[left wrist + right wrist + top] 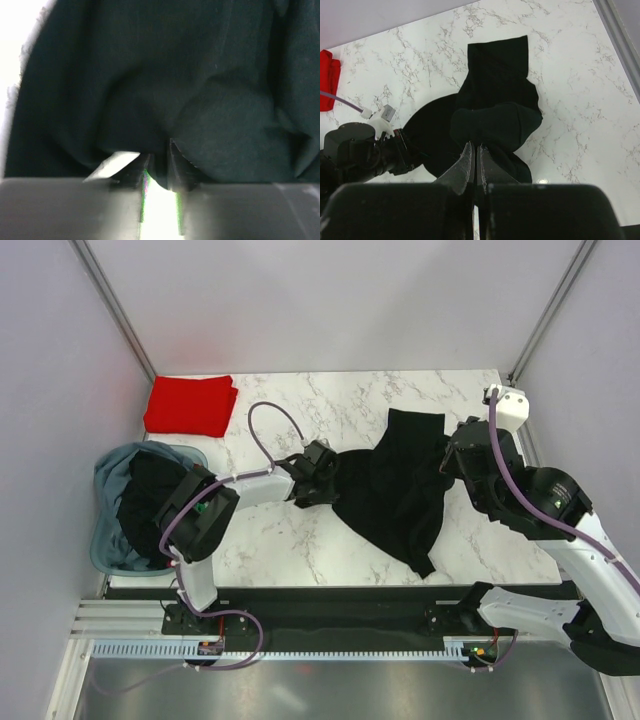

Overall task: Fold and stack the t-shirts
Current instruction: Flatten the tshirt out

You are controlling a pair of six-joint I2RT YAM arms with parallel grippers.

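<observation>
left hand (159, 155) is pinching black shirt (390, 490) | right hand (475, 152) is raised and empty | shirt is lying bunched on counter (300, 540)

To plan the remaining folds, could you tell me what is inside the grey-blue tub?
Black cloth is heaped in the tub; the left arm covers part of it, and anything beneath the cloth is hidden.

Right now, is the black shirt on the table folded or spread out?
Neither neatly: the black shirt is bunched and wrinkled, with the left gripper pinching one side.
</observation>
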